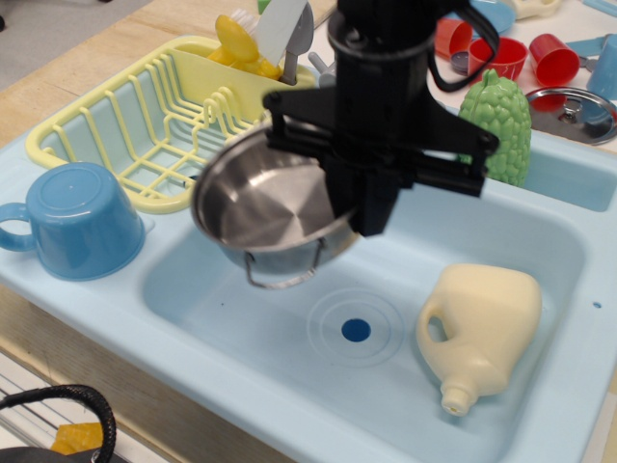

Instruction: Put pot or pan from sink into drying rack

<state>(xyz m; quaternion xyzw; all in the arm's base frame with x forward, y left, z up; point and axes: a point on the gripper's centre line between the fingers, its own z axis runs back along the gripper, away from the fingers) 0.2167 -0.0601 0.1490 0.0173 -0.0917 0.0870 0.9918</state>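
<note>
Light-blue sink (pixel 241 328) fills most of the frame, drain spot (pixel 356 330) bare at centre. Black gripper (pixel 362 217) comes down from the top edge, arm cut off above. It grips the right rim of the steel pot (pixel 260 207), held tilted and clear of the sink floor, mid-left. Fingertips hard to separate from the rim. Yellow drying rack (pixel 106 125) sits upper left. Cream jug (pixel 482 328) lies lower right.
</note>
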